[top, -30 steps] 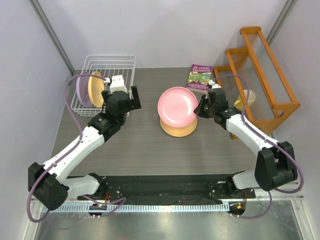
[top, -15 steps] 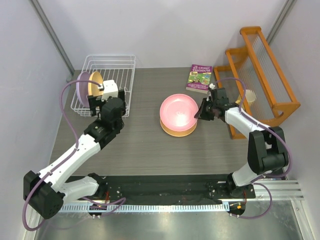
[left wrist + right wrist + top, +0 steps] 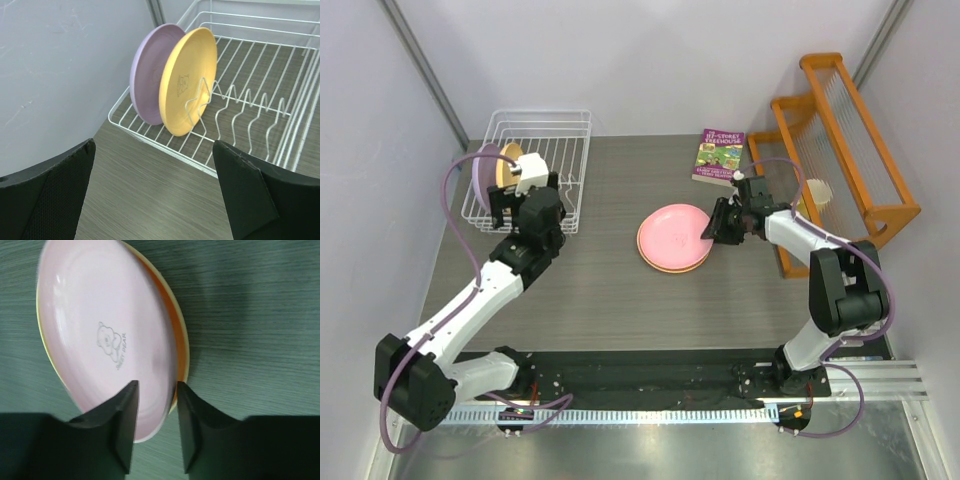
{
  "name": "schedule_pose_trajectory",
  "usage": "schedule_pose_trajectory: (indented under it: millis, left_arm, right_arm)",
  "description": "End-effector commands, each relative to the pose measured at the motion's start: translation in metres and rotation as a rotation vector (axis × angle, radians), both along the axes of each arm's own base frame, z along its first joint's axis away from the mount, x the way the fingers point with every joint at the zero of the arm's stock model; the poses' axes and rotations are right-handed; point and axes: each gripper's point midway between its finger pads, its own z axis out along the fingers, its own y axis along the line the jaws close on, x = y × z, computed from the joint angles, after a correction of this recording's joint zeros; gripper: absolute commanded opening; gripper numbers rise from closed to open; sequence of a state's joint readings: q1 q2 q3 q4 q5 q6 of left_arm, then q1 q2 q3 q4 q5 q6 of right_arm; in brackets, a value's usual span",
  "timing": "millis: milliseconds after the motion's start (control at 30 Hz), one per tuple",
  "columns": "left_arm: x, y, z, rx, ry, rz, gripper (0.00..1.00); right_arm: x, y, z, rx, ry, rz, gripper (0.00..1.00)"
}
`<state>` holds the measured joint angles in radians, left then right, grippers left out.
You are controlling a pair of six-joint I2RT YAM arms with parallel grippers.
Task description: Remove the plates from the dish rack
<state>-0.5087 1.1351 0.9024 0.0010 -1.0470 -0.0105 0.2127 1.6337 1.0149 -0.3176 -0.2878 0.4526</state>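
The white wire dish rack (image 3: 570, 130) stands at the back left. A lilac plate (image 3: 483, 172) and an orange-yellow plate (image 3: 510, 165) stand upright in its left end. My left gripper (image 3: 528, 195) hovers wide open just before the rack's near rim (image 3: 165, 155), facing the lilac plate (image 3: 147, 75) and the yellow plate (image 3: 187, 80), touching neither. Mid-table, the pink plate (image 3: 673, 236) lies on another orange-yellow plate (image 3: 670, 267). My right gripper (image 3: 713, 228) is at their right edge; its jaws stand apart around the pink plate's rim (image 3: 100, 330), above the orange rim (image 3: 181, 345).
A green and purple book (image 3: 720, 153) lies at the back, right of centre. An orange wooden shelf rack (image 3: 840, 150) stands along the right wall, close behind my right arm. A grey wall runs close along the dish rack's left side.
The pink plate has gone from tilted to flat on the orange-yellow plate, and the right jaws have opened off it. My left gripper has moved left toward the rack's plates.
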Motion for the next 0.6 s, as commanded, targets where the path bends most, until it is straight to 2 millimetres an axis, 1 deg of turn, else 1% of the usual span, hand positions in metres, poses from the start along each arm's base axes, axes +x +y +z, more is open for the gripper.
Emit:
schedule_pose_trajectory:
  millis: [0, 33, 67, 100, 133, 167, 200, 233, 267, 300, 333, 367, 400, 467, 500, 567]
  left_arm:
    - [0.009, 0.016, 0.011, -0.028, -0.059, 0.055, 1.0]
    - [0.012, 0.024, 0.008, -0.025, -0.051, 0.076, 0.99]
    - [0.015, 0.025, 0.008, -0.027, -0.049, 0.072, 0.99]
    - [0.017, 0.028, 0.007, -0.026, -0.044, 0.078, 0.99]
    - [0.019, 0.036, 0.005, -0.027, -0.039, 0.094, 0.99]
    - [0.022, 0.037, 0.005, -0.028, -0.037, 0.098, 0.99]
    - [0.025, 0.039, 0.003, -0.033, -0.034, 0.096, 0.99]
    - [0.026, 0.045, 0.002, -0.034, -0.032, 0.11, 0.99]
    - [0.029, 0.047, 0.0, -0.036, -0.026, 0.117, 1.0]
    - [0.032, 0.049, -0.002, -0.044, -0.026, 0.113, 0.99]
    - [0.034, 0.054, -0.002, -0.048, -0.026, 0.128, 0.99]
    - [0.036, 0.056, -0.003, -0.052, -0.027, 0.135, 0.99]
    - [0.039, 0.059, -0.007, -0.051, -0.02, 0.146, 0.99]
    - [0.045, 0.067, -0.009, -0.06, -0.029, 0.169, 0.99]
    - [0.05, 0.068, -0.014, -0.058, -0.022, 0.173, 0.99]
    - [0.061, 0.071, -0.016, -0.057, -0.019, 0.165, 0.99]
  right_arm:
    - [0.013, 0.005, 0.02, 0.018, -0.051, 0.027, 0.5]
    - [0.011, 0.003, 0.019, 0.008, -0.042, 0.023, 0.55]
    - [0.012, -0.001, 0.019, -0.014, -0.049, 0.018, 0.59]
    - [0.013, -0.003, 0.021, -0.027, -0.055, 0.015, 0.6]
    - [0.012, -0.006, 0.023, -0.041, -0.053, 0.01, 0.6]
    - [0.012, -0.01, 0.026, -0.061, -0.061, 0.001, 0.61]
    - [0.015, -0.016, 0.03, -0.097, -0.079, -0.011, 0.61]
    - [0.013, -0.023, 0.032, -0.127, -0.077, -0.032, 0.63]
    - [0.013, -0.027, 0.042, -0.144, -0.103, -0.042, 0.64]
    - [0.016, -0.035, 0.047, -0.185, -0.126, -0.055, 0.64]
    - [0.014, -0.039, 0.052, -0.205, -0.134, -0.064, 0.66]
    - [0.014, -0.043, 0.062, -0.216, -0.162, -0.075, 0.67]
    - [0.015, -0.048, 0.066, -0.236, -0.176, -0.088, 0.68]
    - [0.014, -0.049, 0.074, -0.241, -0.198, -0.086, 0.7]
    - [0.014, -0.049, 0.077, -0.239, -0.207, -0.089, 0.7]
    - [0.014, -0.049, 0.078, -0.241, -0.209, -0.089, 0.7]
